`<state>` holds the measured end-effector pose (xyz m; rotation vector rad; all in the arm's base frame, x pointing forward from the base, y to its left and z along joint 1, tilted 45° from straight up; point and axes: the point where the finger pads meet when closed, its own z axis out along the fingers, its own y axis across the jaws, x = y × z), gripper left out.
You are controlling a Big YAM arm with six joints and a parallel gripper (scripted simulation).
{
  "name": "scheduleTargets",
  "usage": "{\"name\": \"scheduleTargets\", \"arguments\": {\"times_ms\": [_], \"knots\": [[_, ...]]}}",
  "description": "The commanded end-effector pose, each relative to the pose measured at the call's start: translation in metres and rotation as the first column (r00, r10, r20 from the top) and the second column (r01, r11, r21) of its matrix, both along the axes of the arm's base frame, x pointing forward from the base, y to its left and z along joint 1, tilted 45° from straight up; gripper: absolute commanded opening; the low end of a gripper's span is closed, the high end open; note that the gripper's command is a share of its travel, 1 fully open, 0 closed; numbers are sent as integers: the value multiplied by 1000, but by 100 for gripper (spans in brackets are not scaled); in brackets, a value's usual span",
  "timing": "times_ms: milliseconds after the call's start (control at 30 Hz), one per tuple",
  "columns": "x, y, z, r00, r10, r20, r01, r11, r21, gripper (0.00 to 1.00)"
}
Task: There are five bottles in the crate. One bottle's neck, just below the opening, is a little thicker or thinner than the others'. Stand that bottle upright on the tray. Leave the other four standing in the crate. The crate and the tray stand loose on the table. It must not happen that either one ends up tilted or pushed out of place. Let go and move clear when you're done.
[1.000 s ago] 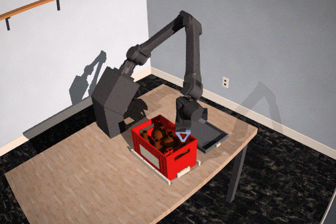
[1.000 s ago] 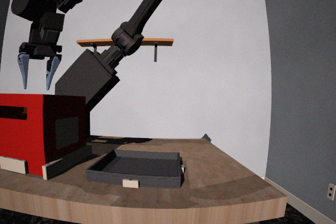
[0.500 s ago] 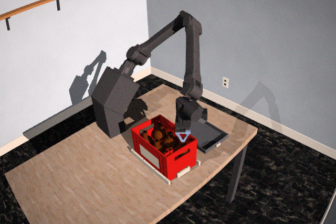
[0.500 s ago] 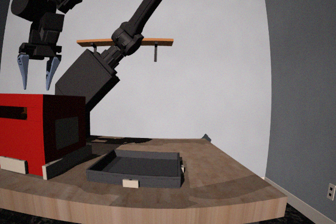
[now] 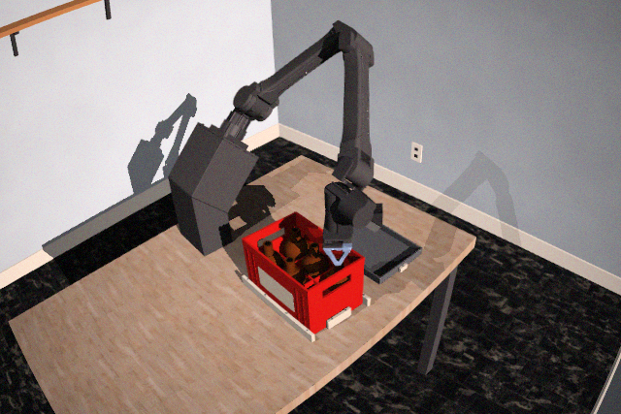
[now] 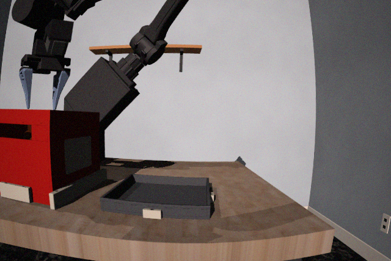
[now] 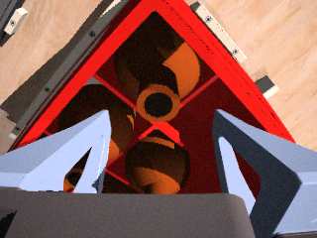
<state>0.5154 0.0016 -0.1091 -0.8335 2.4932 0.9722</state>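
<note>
- Hand (image 6: 41, 106) hangs pointing straight down, tips level with the top rim of the red crate (image 5: 345, 294). Fingers stand partly spread with nothing between them.
- Wrist view: one brown bottle (image 7: 158, 102) shows its open mouth between the two fingers, in the cell nearest the crate's far corner. Two more bottles sit in neighbouring cells closer to the camera; the remaining ones are hidden by the hand body.
- Which bottle has the odd neck: cannot tell from these views. Necks are seen end-on or too small to compare.
- Judgement: step in hand is the approach over a candidate neck. To do it well, centre the mouth midway between the tips before descending, keep the fingers vertical so they pass the crate dividers and neighbouring shoulders, and close just below the opening, where the neck is there to grip.
- Crate sits inside pale corner blocks (image 5: 338, 318) on the table (image 5: 125, 309) but is loose; a sideways nudge on the rim could shift it, so lift straight up until the bottle base passes the rim.
- Beyond the crate, the dark tray (image 6: 157, 210) lies just beside it, holding no bottle.
- Far side: arm base (image 5: 211, 183), wall shelf (image 5: 70, 7).
</note>
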Motion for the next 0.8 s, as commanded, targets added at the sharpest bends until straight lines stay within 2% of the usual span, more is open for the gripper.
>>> {"name": "scheduleTargets", "arguments": {"times_ms": [0,767], "knots": [[-4,13,-15,1000,9,-21,-9,1000,8,61],[-3,31,-33,1000,9,-22,-9,1000,8,61]]}}
